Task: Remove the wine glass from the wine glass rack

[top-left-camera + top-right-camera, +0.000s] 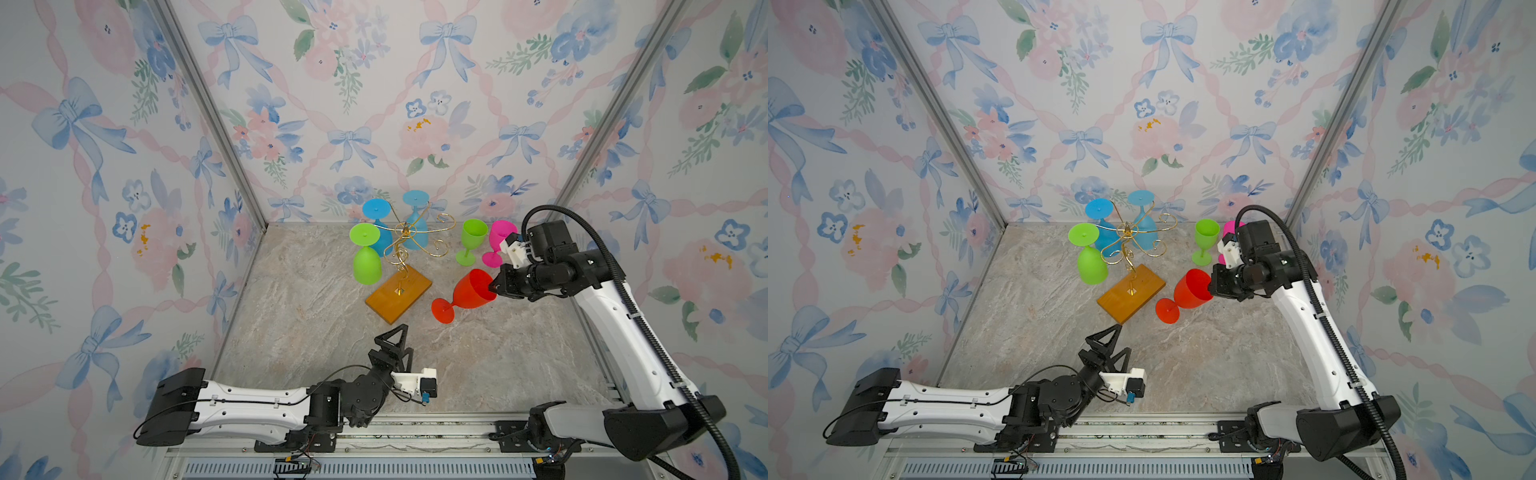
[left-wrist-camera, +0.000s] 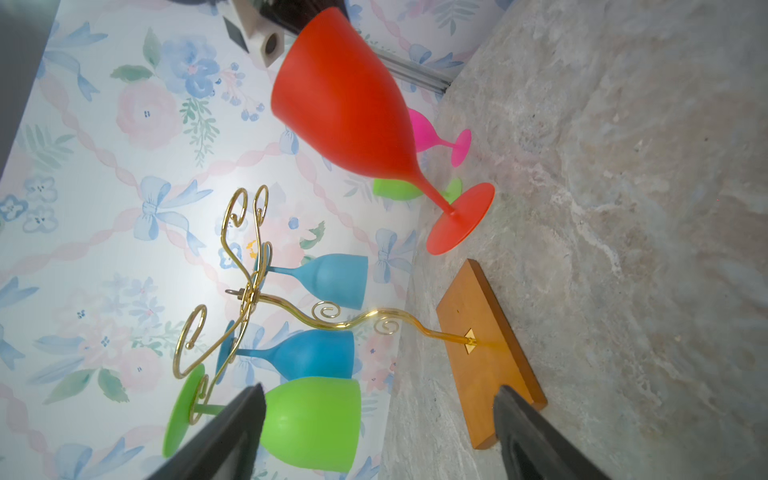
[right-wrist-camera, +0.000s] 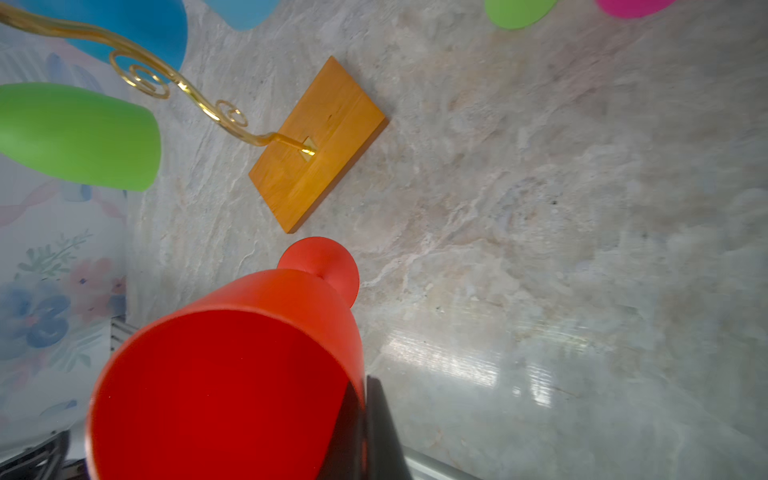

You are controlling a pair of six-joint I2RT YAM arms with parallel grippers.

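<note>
Left gripper point(image 1: 405, 340) sits nearest, low centre in both top views, pointing toward the wine glass rack point(image 1: 405, 239). Only the left wrist view settles its state: fingers point(image 2: 232, 432) spread wide, nothing between them, nothing touched.

Next out, the rack's wooden base point(image 1: 399, 293) lies on the table point(image 1: 311, 332) at mid-frame. Just right of the base, the red wine glass point(image 1: 469, 291) is off the rack and tilted, mouth toward the right gripper point(image 1: 494, 287). In both top views the gripper body hides the contact. The right wrist view shows it: jaws clamped on the bowl's rim, one finger point(image 3: 380, 424) outside the wall, the other inside. Whether the foot rests on the table cannot be told.

Farther back, a lime glass point(image 1: 365, 259) and two blue glasses point(image 1: 376, 208) hang upside down from the rack's arms. At right rear stand a green glass point(image 1: 471, 241) and a pink glass point(image 1: 496, 245), the latter partly hidden by the right arm.
</note>
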